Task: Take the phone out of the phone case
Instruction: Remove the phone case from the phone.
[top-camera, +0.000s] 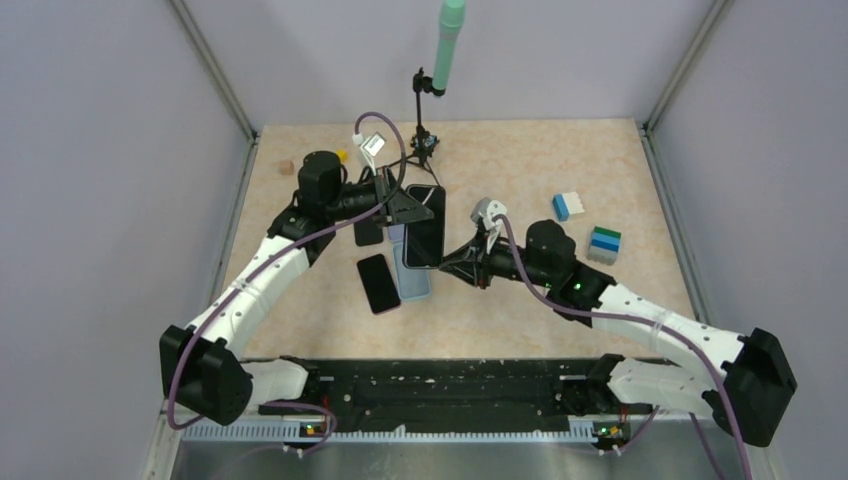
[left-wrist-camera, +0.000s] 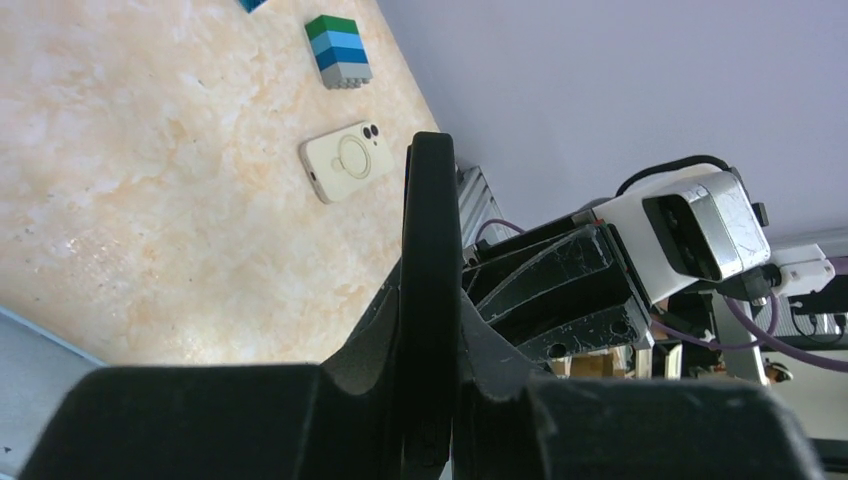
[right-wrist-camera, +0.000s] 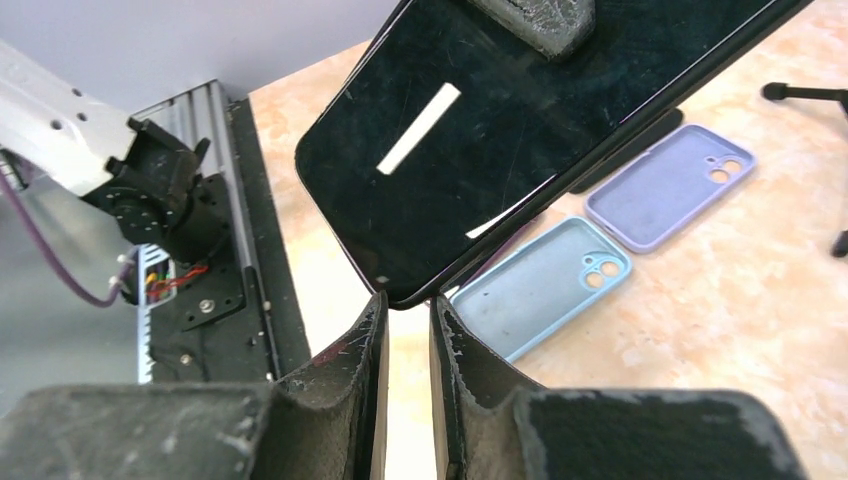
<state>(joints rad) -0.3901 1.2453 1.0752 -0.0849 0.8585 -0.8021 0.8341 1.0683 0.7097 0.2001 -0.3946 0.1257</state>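
A black phone (top-camera: 424, 226) in a thin dark case is held up above the table, screen toward the right wrist camera (right-wrist-camera: 500, 130). My left gripper (top-camera: 405, 205) is shut on its far part; in the left wrist view the phone (left-wrist-camera: 430, 250) stands edge-on between the fingers (left-wrist-camera: 375, 340). My right gripper (top-camera: 458, 259) reaches in from the right. Its fingertips (right-wrist-camera: 372, 320) are closed to a narrow gap on the phone's lower corner (right-wrist-camera: 405, 297). I cannot tell phone and case apart at that edge.
Below the phone lie an empty light blue case (right-wrist-camera: 540, 290) and a lilac case (right-wrist-camera: 670, 185). A second black phone (top-camera: 378, 283) lies to the left. A cream case (left-wrist-camera: 347, 161) and stacked blocks (top-camera: 604, 243) are to the right, a small tripod (top-camera: 425, 140) at the back.
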